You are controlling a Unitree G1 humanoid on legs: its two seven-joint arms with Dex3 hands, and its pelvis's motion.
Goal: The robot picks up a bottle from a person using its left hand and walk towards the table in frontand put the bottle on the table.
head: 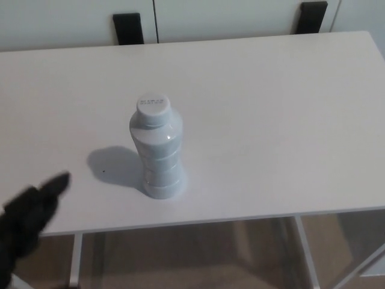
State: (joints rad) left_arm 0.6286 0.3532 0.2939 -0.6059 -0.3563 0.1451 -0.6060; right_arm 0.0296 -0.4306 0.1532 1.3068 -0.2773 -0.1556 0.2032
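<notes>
A pale blue-grey ribbed bottle with a white cap stands upright on the white table, a little left of its middle and close to the front edge. My left hand shows blurred at the lower left corner, over the table's front edge and well apart from the bottle. It holds nothing; its fingers cannot be made out. My right hand does not show.
Two black handles show behind the table's far edge on white cabinet doors. White table legs and a brown floor show below the front edge.
</notes>
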